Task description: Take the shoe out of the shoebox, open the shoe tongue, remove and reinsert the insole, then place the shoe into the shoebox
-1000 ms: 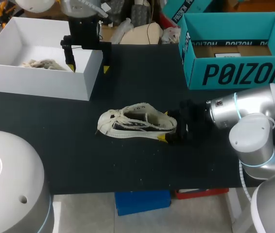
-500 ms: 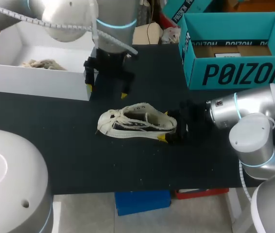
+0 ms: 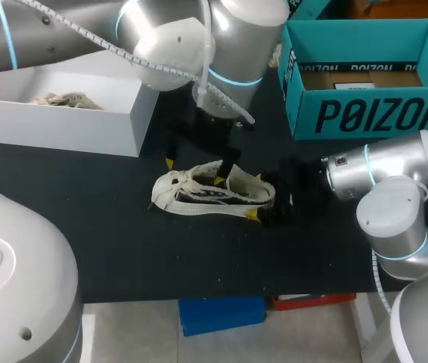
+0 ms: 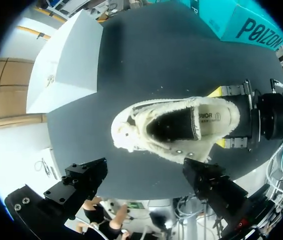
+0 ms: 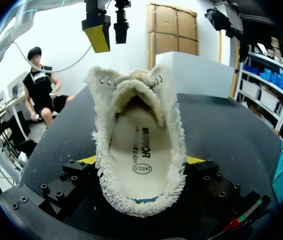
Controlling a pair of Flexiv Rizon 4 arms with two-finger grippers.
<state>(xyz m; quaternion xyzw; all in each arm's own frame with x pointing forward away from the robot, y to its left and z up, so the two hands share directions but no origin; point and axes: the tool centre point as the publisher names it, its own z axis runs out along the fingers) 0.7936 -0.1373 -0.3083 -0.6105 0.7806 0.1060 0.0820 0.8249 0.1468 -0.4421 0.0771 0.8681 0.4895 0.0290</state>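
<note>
So the shoe is out on the black table, a bit in front of the white box. The right gripper is pinching its heel from both sides (yellow tips snug against the fuzzy edge). The left gripper hangs right above the laces, fingers spread wide.
</note>
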